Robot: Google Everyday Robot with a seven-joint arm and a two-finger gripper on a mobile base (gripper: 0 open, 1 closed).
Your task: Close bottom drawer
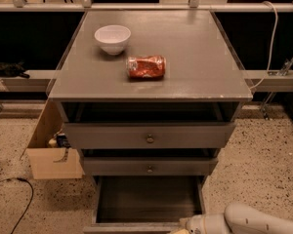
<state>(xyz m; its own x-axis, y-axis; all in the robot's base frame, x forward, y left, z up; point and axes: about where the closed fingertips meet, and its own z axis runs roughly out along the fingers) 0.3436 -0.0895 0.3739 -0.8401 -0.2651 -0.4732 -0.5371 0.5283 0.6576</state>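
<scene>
The bottom drawer of the grey cabinet stands pulled out towards me, its dark plank floor showing; its front edge runs along the bottom of the view. The two knobbed drawers above it, the top one and the middle one, stick out a little. My white arm comes in from the bottom right. The gripper is at the drawer's front right corner, cut off by the frame edge.
A white bowl and a crushed red can lie on the cabinet top. An open cardboard box stands on the speckled floor left of the cabinet. A black cable lies at the lower left.
</scene>
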